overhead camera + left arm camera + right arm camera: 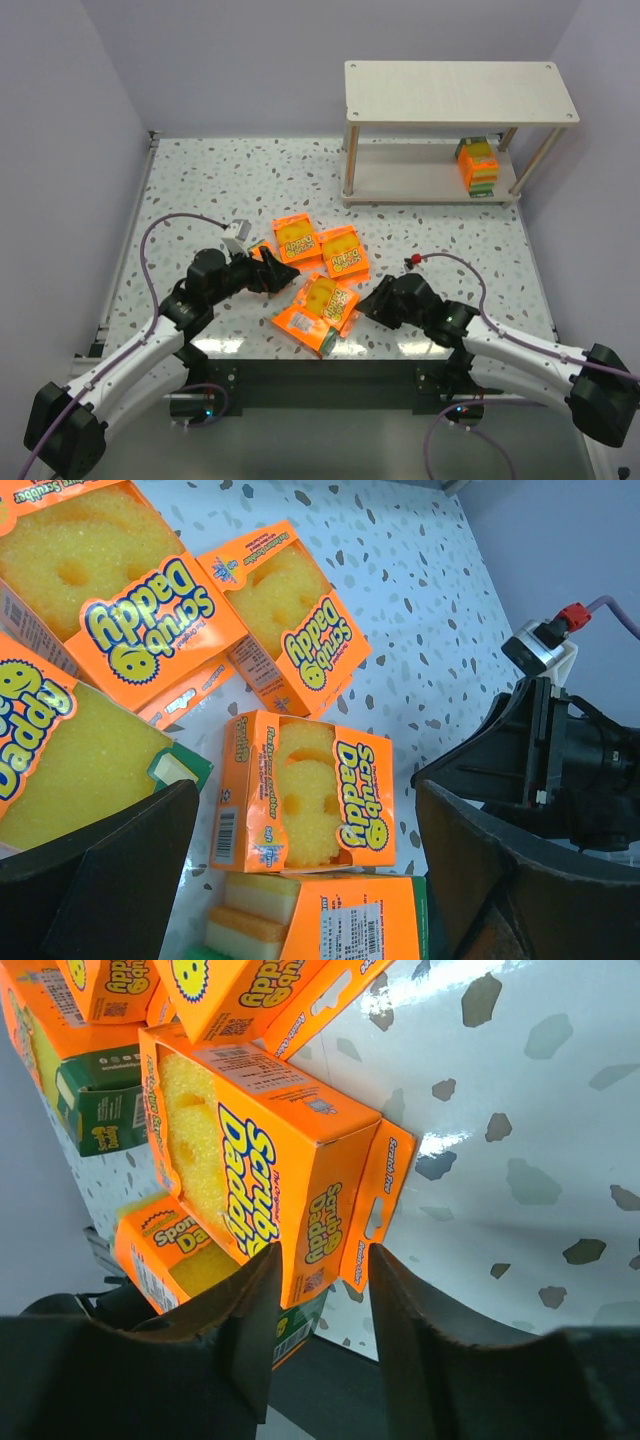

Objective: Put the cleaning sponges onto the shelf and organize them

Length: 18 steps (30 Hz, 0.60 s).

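Observation:
Several orange sponge packs lie in a loose cluster at the table's front middle: one, one, one and one with a green edge. Another pack stands on the lower board of the pale wood shelf at the back right. My left gripper is open wide at the cluster's left, with a pack seen between its fingers. My right gripper is open at the cluster's right. Its fingers straddle the near end and hang tab of a pack.
Grey walls close in the table on the left, back and right. The table's dark front edge runs just under the right gripper. The right gripper's body shows in the left wrist view, close beyond the packs.

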Tool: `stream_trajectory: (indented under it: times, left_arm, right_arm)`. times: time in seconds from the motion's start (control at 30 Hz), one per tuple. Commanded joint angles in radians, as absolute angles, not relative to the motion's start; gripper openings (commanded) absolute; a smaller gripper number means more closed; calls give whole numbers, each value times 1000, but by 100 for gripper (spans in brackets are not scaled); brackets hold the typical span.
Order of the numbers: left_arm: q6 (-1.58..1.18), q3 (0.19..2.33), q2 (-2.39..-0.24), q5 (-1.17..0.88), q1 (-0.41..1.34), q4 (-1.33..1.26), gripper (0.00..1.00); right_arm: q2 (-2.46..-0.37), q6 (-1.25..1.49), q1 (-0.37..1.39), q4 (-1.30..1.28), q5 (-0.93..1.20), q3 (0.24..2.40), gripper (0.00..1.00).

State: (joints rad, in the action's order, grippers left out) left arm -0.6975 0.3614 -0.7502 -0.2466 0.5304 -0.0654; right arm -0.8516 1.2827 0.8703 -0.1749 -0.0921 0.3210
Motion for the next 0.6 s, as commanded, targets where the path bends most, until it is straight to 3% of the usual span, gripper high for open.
stream_trajectory:
  times: [0.0,0.27,0.57]
  left_arm:
    - [-713,351,-752,-252,531,-115,95]
    - [-715,354,-750,-253,531,-112,95]
    - [-713,338,-762,-253,531,-129,95]
  right_arm:
    - [-908,1273,874,-140,-84,318,47]
    - [-1042,1275,876,33,-32,339,48]
    - [-943,1272,877,22,-84,330,47]
